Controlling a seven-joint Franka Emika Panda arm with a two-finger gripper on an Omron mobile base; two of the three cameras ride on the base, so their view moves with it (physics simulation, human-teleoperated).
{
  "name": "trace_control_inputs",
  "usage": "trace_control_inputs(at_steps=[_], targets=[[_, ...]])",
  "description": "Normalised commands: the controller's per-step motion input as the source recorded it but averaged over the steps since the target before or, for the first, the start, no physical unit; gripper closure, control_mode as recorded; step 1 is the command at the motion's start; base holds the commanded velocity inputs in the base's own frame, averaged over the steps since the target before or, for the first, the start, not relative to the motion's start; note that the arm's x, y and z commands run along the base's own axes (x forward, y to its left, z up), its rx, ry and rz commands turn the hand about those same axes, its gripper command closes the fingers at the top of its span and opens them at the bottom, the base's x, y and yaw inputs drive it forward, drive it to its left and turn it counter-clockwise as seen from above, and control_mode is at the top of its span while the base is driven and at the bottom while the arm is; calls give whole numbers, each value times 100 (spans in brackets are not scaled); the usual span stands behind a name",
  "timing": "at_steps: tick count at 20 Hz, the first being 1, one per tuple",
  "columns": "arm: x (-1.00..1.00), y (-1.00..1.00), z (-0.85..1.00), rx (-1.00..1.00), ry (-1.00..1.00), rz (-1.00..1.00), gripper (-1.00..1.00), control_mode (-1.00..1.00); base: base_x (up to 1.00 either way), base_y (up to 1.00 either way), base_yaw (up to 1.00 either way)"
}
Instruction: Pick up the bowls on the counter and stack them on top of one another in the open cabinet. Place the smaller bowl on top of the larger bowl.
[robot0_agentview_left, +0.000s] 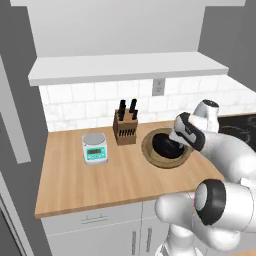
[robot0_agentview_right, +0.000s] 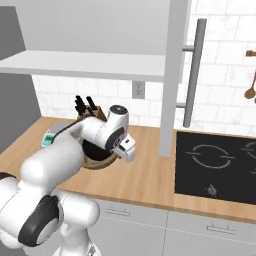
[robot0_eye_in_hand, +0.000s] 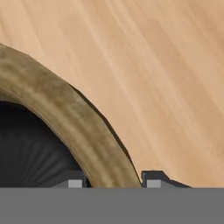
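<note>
A: Item one, the tool (robot0_eye_in_hand: 112, 179)?
B: Narrowed astride the thick rim of the larger bowl (robot0_eye_in_hand: 65, 118), one tip inside, one outside; contact itself I cannot tell.

A: Item two, that wooden bowl?
B: On the counter (robot0_agentview_left: 75, 175), right of the knife block (robot0_agentview_left: 125, 127), with the smaller bowl (robot0_agentview_left: 164, 144) lying inside it.

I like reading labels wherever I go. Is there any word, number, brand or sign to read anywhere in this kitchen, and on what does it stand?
No text can be read anywhere.
Kitchen scale: its pale green display panel is too small and blurred to show any digits.
Stovetop: white ring outlines and a small mark near its front edge, symbols only, no letters.
Wall outlet, knife block, wooden bowl: no lettering visible.
</note>
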Motion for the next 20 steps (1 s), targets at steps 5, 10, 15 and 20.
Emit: trace_control_inputs(at_steps=[5,10,15,20], targets=[[-75,18,100,0,-36,-3,100,-100,0,0,0],[-51,15,100,0,-27,-5,100,-100,0,0,0],[-3,15,100,7,-13,-13,100,-100,0,0,0],[0,4,100,8,-4,-12,100,-100,0,0,0]])
